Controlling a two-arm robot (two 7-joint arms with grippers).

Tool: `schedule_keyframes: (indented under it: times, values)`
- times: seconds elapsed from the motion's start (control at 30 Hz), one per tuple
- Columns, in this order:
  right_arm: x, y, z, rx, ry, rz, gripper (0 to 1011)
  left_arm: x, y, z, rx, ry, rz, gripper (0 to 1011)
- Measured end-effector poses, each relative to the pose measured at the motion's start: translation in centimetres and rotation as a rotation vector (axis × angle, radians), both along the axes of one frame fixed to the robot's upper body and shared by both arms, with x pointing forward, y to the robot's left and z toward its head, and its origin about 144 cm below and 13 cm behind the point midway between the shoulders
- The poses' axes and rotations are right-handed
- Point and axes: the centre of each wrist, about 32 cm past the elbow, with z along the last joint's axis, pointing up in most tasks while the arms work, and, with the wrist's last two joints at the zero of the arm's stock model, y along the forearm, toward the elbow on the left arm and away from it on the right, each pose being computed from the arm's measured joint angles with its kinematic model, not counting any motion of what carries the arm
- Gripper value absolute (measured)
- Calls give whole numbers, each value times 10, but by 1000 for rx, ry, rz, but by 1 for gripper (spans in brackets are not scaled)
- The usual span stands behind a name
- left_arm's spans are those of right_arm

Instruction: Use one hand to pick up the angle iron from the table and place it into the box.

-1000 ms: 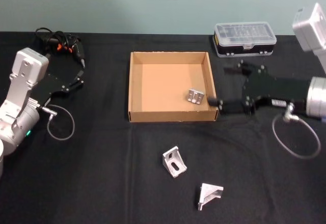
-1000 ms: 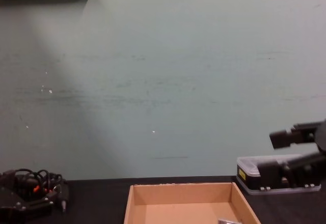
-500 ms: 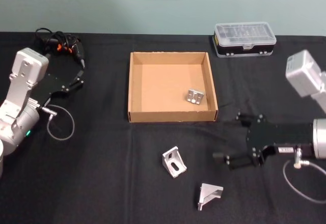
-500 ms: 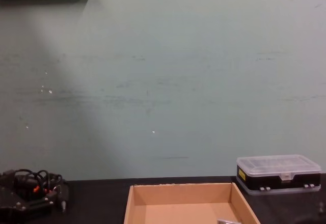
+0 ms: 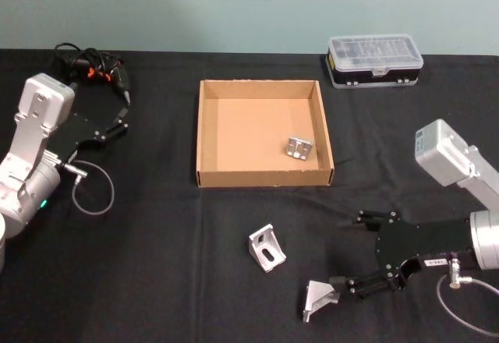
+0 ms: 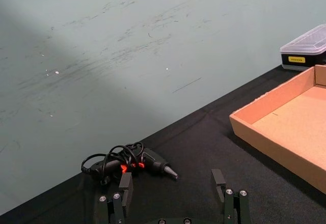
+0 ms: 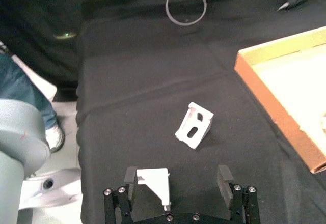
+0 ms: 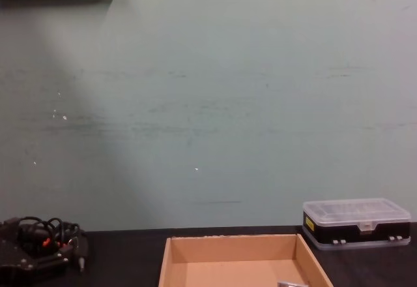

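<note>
Left hand [image 5: 122, 119] is parked at 9 o'clock of the box [image 5: 265, 178], fingers apart, holding nothing. One angle iron [image 5: 299, 148] lies inside the box. A second angle iron [image 5: 267, 247] lies on the tabletop [image 5: 156, 265] at the box's 6 o'clock. Right hand [image 5: 352, 251] is spread wide. The third angle iron [image 5: 320, 298] sits between its fingers, just beside one, not gripped. Half a second earlier this hand stood nearer the box.

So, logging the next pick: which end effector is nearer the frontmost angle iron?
Right. The right end effector is open at the angle iron; the left end effector sits far off, parked.
</note>
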Motion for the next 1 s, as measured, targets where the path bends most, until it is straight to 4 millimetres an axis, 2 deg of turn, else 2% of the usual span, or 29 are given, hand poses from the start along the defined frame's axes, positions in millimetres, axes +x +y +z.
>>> schedule_keyframes:
  times: [1.0]
  values:
    - [6,13,-14,-137,17,105,1003,0,0,0,0,0,0,1000]
